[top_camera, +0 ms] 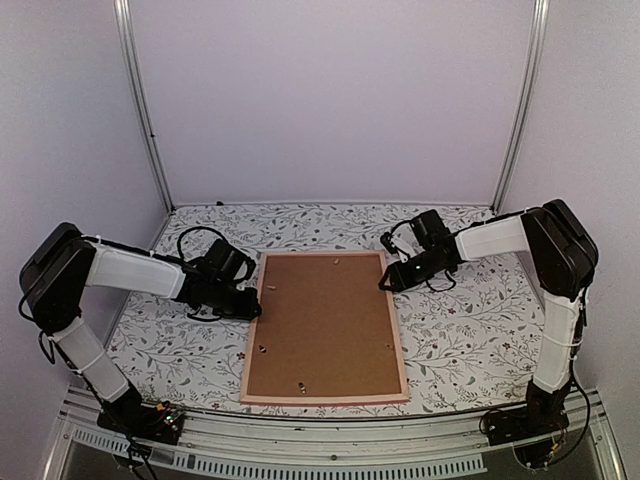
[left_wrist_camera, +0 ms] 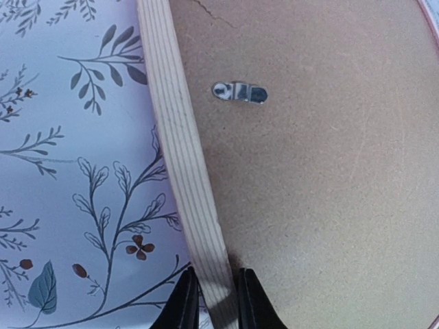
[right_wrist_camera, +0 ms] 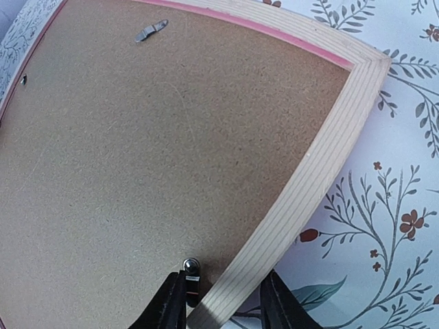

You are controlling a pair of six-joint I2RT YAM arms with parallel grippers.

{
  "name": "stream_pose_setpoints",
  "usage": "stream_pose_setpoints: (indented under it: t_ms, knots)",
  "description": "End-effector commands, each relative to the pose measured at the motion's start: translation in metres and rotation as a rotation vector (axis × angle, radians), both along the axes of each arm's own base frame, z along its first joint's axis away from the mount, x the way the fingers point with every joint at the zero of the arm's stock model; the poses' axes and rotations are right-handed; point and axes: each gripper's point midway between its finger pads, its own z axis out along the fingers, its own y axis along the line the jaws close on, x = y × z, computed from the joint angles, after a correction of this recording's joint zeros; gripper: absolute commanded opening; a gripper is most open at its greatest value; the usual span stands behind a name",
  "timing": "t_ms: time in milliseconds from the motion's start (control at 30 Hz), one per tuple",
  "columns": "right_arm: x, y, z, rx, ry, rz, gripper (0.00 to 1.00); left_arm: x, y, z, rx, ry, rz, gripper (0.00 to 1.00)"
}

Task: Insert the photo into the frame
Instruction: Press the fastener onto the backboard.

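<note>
Top view: left gripper (top_camera: 248, 303) sits narrow on the left long rail of the frame (top_camera: 325, 398), and right gripper (top_camera: 388, 278) is on the opposite rail near the far corner. The frame lies flat between the two, face down on the floral tablecloth (top_camera: 460, 330), with the brown backing board (top_camera: 325, 320) up and small metal tabs (top_camera: 300, 384) around its edge. Nothing stands between either gripper and its rail. Left wrist: left gripper (left_wrist_camera: 218, 301) is nearly closed and pinches the pale wood rail of the frame (left_wrist_camera: 182, 157), one finger on the cloth side and one on the board side. The rail runs straight ahead from the jaws. The backing board (left_wrist_camera: 329, 192) is to their right with one metal tab (left_wrist_camera: 239, 92) ahead, and the tablecloth (left_wrist_camera: 68, 171) is to their left. Right wrist: right gripper (right_wrist_camera: 226, 308) is set wider and straddles the rail of the frame (right_wrist_camera: 309, 171), both fingers loose around it. The left finger rests on the backing board (right_wrist_camera: 151, 157) just behind a small metal clip (right_wrist_camera: 191, 266). The frame corner is ahead and to the right, with a pink strip (right_wrist_camera: 274, 34) along the inner edge, and the tablecloth (right_wrist_camera: 384, 226) is to the right.
</note>
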Motion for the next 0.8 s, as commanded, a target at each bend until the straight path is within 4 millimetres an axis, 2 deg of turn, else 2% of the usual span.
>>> stream_pose_setpoints:
  t_ms: [0, 200, 500, 767]
  knots:
    - [0.0, -0.016, -0.002, -0.072, -0.021, 0.038, 0.41, -0.004, 0.0, -0.004, 0.03, 0.016, -0.066, 0.17]
    - [-0.002, -0.02, -0.006, -0.08, -0.01, 0.009, 0.49, -0.003, -0.001, -0.002, 0.024, 0.014, -0.07, 0.17]
    - [-0.006, -0.031, -0.01, -0.158, -0.045, -0.029, 0.48, -0.003, -0.001, -0.003, 0.027, 0.016, -0.068, 0.18]
    - [-0.015, -0.023, -0.008, -0.127, -0.035, 0.007, 0.52, -0.003, -0.001, -0.004, 0.028, 0.02, -0.069, 0.18]
